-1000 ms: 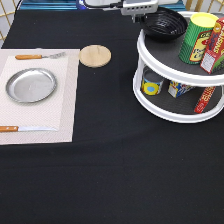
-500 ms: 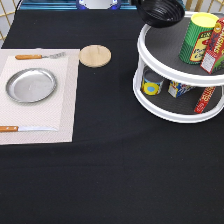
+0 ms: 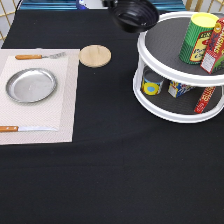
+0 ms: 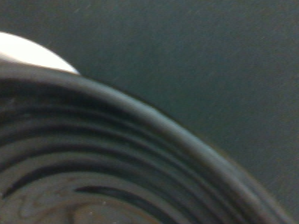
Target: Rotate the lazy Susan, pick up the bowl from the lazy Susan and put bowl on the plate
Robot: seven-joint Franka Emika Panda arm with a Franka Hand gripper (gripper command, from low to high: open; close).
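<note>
The glossy black bowl hangs tilted in the air at the exterior view's top, just left of the lazy Susan's upper tray and clear of it. Only the lower tip of my gripper shows at the top edge, shut on the bowl's left rim. In the wrist view the bowl's ridged inside fills the frame, with black cloth beyond and a bit of the lazy Susan's white rim. The silver plate lies empty on a pale placemat at the exterior view's left.
A round wooden disc lies between the placemat and the lazy Susan. A fork and a knife flank the plate. A green can and red box stand on the upper tray, with cans and boxes on the lower tier.
The bowl has been lifted off the lazy Susan's upper tray and carried up and to the exterior view's left. The gripper has risen mostly out of frame.
</note>
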